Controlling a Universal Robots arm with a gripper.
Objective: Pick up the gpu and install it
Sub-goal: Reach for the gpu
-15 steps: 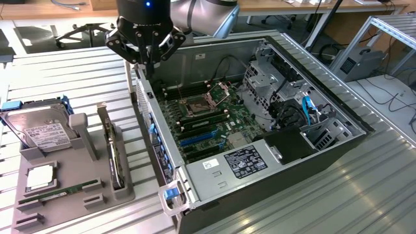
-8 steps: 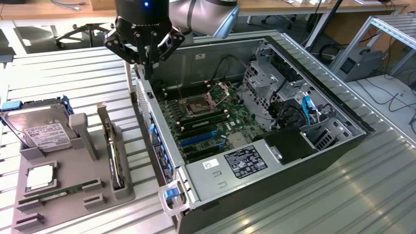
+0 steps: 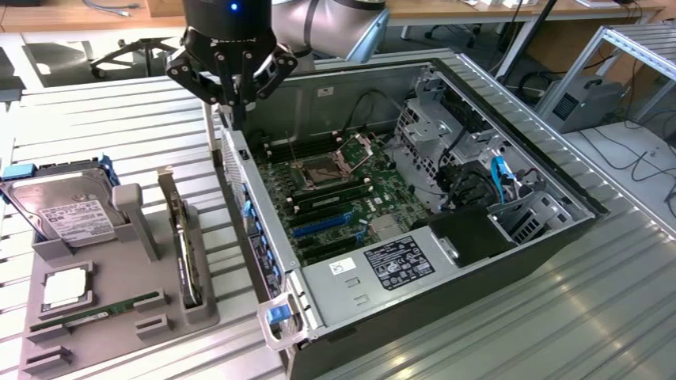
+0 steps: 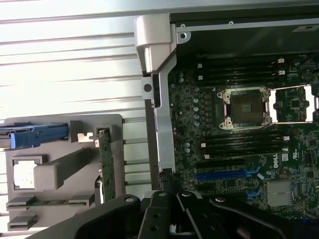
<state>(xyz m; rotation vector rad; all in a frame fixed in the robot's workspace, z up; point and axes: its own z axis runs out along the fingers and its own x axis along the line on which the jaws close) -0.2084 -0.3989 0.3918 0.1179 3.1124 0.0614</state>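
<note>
I'm looking at a ribbed silver metal bench in a lab. Desks and an office chair stand beyond the open black computer case, which lies on its side. The gpu, a thin black card, stands on edge in a grey plastic parts holder just beside the case on the exterior view's left. Its long axis runs parallel to the nearest case wall, and its silver bracket is at the end nearer the boxy silver hard drive. That wall stands between the card and the green motherboard. My gripper hangs over that wall, fingers pressed together and pinching nothing.
</note>
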